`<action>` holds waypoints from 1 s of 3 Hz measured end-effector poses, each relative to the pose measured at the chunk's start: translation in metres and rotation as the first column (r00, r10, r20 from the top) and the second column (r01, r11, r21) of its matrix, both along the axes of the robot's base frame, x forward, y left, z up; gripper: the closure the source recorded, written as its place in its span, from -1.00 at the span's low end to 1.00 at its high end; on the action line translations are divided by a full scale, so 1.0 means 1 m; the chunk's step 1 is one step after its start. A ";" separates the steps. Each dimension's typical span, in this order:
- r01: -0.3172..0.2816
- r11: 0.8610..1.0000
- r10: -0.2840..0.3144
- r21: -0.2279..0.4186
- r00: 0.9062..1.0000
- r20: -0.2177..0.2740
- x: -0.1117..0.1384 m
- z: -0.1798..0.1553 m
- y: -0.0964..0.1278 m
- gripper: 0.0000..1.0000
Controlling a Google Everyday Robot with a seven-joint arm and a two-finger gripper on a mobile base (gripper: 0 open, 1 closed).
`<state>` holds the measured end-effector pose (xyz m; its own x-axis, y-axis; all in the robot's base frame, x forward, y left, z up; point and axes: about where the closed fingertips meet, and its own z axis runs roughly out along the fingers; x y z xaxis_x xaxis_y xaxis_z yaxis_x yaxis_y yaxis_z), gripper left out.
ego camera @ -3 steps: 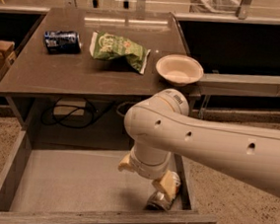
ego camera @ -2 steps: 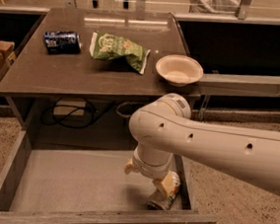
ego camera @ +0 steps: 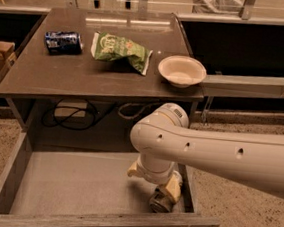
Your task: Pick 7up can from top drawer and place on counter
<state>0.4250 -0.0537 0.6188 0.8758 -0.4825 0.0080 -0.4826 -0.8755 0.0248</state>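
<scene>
We count two cans, one bag, one bowl.
On the one counter [ego camera: 85,77] we find one dark blue can [ego camera: 63,42] near the rear left corner, one green chip bag [ego camera: 120,49] mid-rear and one pale bowl [ego camera: 182,70] at the right edge. The one top drawer [ego camera: 75,184] holds one 7up can [ego camera: 159,203] in its front right corner, with the one gripper [ego camera: 166,194] on it.

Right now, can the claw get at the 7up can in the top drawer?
Probably yes. The claw is down inside the open top drawer, right at the 7up can by the front wall; nothing visible sits between them.
</scene>
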 end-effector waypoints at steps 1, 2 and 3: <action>-0.005 1.000 0.005 -0.004 1.000 -0.009 0.001 -0.012 -0.004 -0.51; -0.018 1.000 0.018 0.001 1.000 -0.019 0.000 -0.021 -0.001 -0.04; -0.071 0.995 0.076 0.076 0.995 -0.064 -0.009 -0.017 0.016 0.58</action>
<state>0.4164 -0.0373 0.6018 0.9064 -0.4138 -0.0852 -0.4161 -0.9093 -0.0110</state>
